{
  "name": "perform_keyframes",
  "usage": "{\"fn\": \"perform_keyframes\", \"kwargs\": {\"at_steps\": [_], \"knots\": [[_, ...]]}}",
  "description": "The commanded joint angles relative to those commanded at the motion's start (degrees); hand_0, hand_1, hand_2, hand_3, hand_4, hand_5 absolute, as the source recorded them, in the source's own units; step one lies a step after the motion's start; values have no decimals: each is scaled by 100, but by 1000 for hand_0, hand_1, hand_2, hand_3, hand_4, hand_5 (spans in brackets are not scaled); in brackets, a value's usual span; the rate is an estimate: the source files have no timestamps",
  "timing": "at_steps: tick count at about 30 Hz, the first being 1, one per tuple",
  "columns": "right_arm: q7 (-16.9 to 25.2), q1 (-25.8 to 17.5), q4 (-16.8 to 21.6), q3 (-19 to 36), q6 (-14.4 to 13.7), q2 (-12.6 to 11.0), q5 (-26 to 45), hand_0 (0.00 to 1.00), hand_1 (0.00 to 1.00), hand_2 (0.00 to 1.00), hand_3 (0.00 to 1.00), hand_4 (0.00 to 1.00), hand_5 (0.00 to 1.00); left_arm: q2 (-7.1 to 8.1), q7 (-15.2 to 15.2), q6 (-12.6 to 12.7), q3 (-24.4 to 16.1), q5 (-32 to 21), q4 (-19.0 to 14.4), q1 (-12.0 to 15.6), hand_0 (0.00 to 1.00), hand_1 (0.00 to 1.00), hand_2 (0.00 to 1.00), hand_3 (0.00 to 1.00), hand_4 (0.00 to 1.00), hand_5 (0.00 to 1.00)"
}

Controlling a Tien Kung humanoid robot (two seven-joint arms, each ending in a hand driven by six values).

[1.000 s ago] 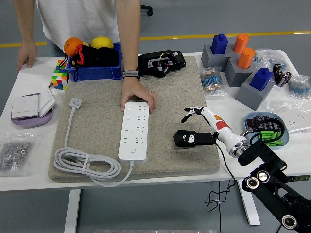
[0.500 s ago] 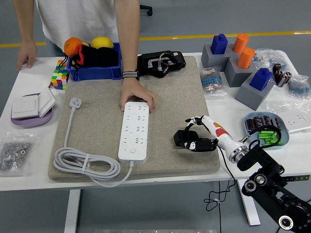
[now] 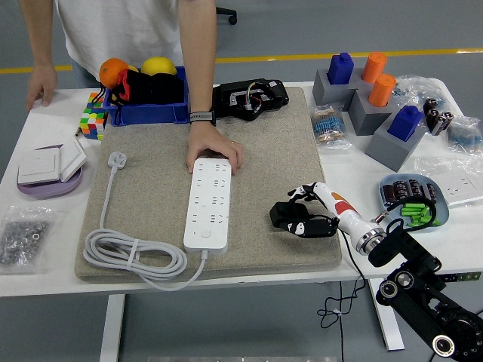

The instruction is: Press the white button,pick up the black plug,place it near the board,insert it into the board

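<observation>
Lying on the grey felt mat (image 3: pixel 151 173), the white power strip (image 3: pixel 208 204) runs lengthwise from twelve to six o'clock near the mat's middle, its socket rows facing up and a small round button near its six o'clock end. A person's hand (image 3: pixel 215 148) rests flat on the strip's twelve o'clock end, pressing it to the mat, with a black wristband above it; the person's other hand (image 3: pixel 41 85) leans on the white table (image 3: pixel 45 136) at the far ten o'clock corner. The strip's white cable (image 3: pixel 132 256) loops in a loose coil toward seven o'clock and ends in a white plug (image 3: pixel 117 160) lying at nine o'clock of the strip. Toward three o'clock of the strip, well apart from it, the black plug (image 3: pixel 285 215) sits on the mat near its right edge. The robot's right hand (image 3: pixel 306 211) comes in from the lower right corner on a black arm with a white and orange wrist section, the forearm slanting up toward ten o'clock. Its fingers curl down over and around the black plug, closed onto its body, with the plug low at the mat; I cannot tell whether it is lifted clear of the felt. The plug looks compact and dark.
</observation>
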Motion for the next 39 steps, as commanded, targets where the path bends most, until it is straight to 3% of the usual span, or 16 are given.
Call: {"fn": "perform_keyframes", "kwargs": {"at_steps": [25, 26, 31, 32, 37, 38, 39], "knots": [[70, -12, -141, -88, -8, 3, -5, 708, 682, 692, 479, 902, 118, -8, -2, 1, -7, 3, 0, -24, 625, 629, 635, 688, 544, 396], [76, -15, -141, -90, -11, 1, -10, 479, 542, 594, 484, 871, 3, -9, -1, 2, -9, 1, 0, -22, 625, 629, 635, 688, 544, 396], [119, -7, -137, -86, -52, -2, -45, 479, 542, 594, 484, 871, 3, -9, -3, 2, -13, -3, 0, -24, 625, 629, 635, 688, 544, 396], [124, -5, -136, -85, -59, -2, -48, 429, 480, 546, 491, 853, 2, -8, -4, 2, -14, -2, 0, -25, 624, 629, 635, 688, 544, 397], [140, -1, -140, -93, -72, -6, -56, 429, 480, 546, 491, 853, 2, -8, -3, 1, -21, 8, 0, -29, 624, 629, 635, 688, 544, 397], [141, -2, -140, -94, -72, -5, -53, 402, 410, 489, 487, 841, 2, -8, -2, 1, -21, 8, 0, -29, 624, 629, 635, 688, 543, 397], [145, -4, -143, -98, -70, -4, -50, 402, 410, 489, 487, 841, 2, -9, -4, 2, -21, 4, 0, -27, 624, 629, 635, 688, 543, 397]]}}
